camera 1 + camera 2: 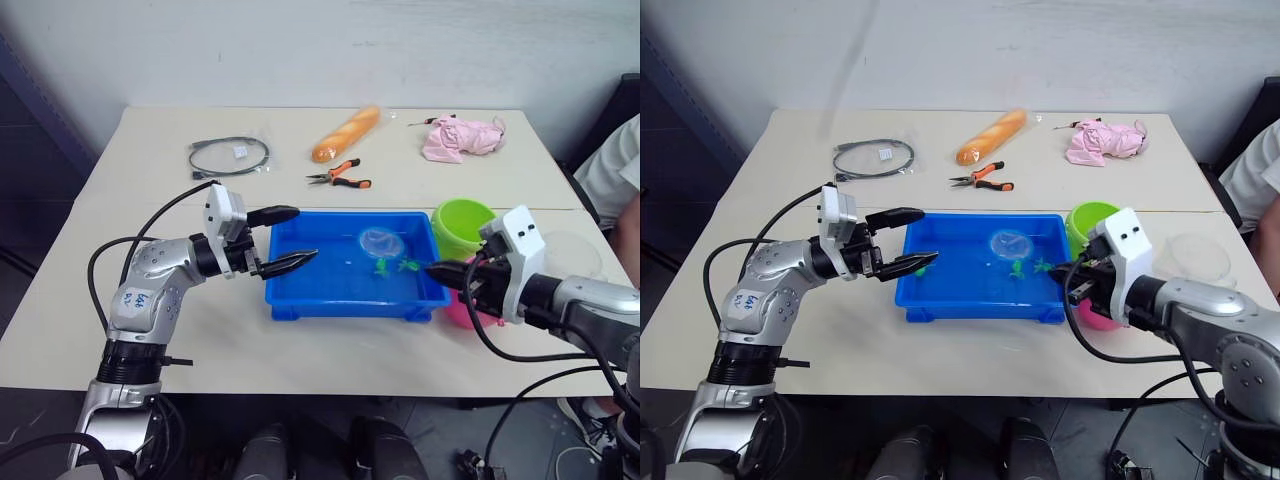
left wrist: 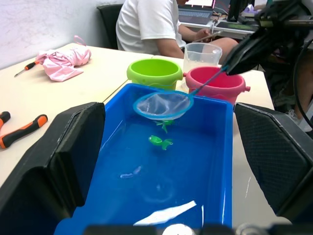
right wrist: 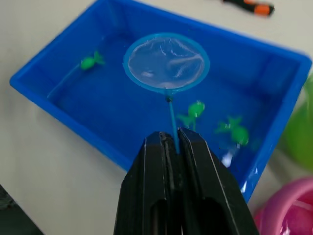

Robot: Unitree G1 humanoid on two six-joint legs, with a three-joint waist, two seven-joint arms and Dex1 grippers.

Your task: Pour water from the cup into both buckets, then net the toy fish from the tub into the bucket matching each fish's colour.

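Closest to me, the right gripper [image 3: 171, 139] is clenched on the thin blue handle of a small net [image 3: 166, 62], whose round hoop of pale, filmy mesh hangs over the middle of the tub [image 1: 285, 300]. That tub is a shallow rectangle of glossy blue plastic with a raised rim, holding a thin sheet of water that glints. Three little green fish [image 3: 195, 108] show in it: two close together near the right end, just below the hoop, and one alone toward the left end.

Across from it, the left gripper [image 1: 285, 240] hovers released, one black finger above the tub's left rim and the other just inside it, gripping nothing.

Just beside the tub's right end stand the round pails, the green bucket [image 1: 462, 226] behind and the pink bucket [image 2: 221, 83] in front, nearly touching each other. To the right of them is the clear cup [image 2: 201, 54], smooth and see-through.

Bare tabletop lies open in front of the tub and to its left. Farther back sit orange-handled pliers [image 1: 340, 177], a wrapped baguette [image 1: 346, 133], a bagged coil of cable [image 1: 230, 156] and a crumpled pink cloth [image 1: 458, 138]. A person [image 2: 151, 27] in a white shirt sits at the table's right edge.
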